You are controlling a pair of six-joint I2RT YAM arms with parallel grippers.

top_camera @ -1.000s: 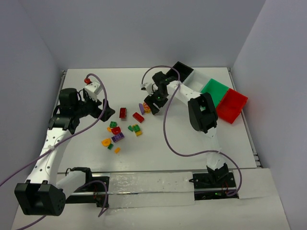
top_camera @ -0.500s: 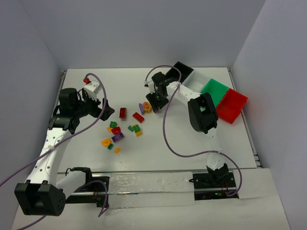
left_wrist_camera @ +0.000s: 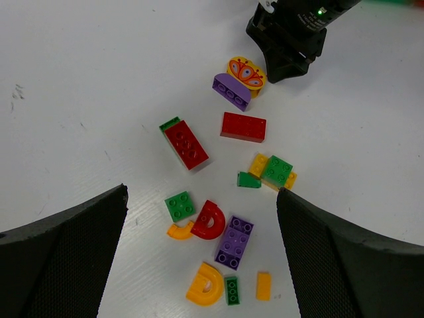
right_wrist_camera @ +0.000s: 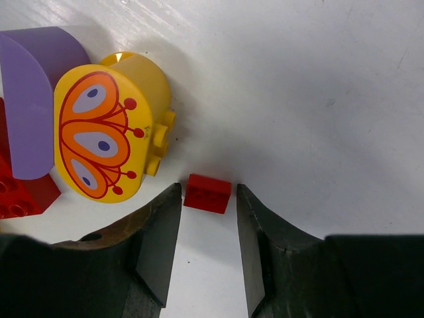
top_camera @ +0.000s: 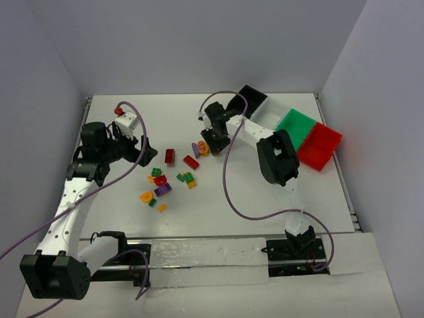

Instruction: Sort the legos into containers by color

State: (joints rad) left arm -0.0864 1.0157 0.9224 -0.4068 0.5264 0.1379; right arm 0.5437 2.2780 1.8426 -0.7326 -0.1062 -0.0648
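I count four bins in one joined row: a black bin (top_camera: 252,97), a white bin (top_camera: 273,106), a green bin (top_camera: 296,127) and a red bin (top_camera: 320,146).

On the tabletop (top_camera: 265,192) lie four red pieces: a red block (left_wrist_camera: 243,126), a long red block (left_wrist_camera: 187,146), a red arch (left_wrist_camera: 209,220) and a tiny red brick (right_wrist_camera: 207,193).

Two pieces are purple: a purple arch (left_wrist_camera: 231,91) and a purple block (left_wrist_camera: 233,242).

Five are green: a green sliver (left_wrist_camera: 170,123), a green block (left_wrist_camera: 278,171), a green wedge (left_wrist_camera: 248,180), a green square (left_wrist_camera: 179,205) and a small green bar (left_wrist_camera: 231,290).

At least five are yellow or orange: a butterfly piece (left_wrist_camera: 245,73), a yellow base (left_wrist_camera: 258,163), an orange curl (left_wrist_camera: 179,230), an orange arch (left_wrist_camera: 205,285) and an orange bar (left_wrist_camera: 263,285). I cannot tell whether the yellow base is one piece or two.
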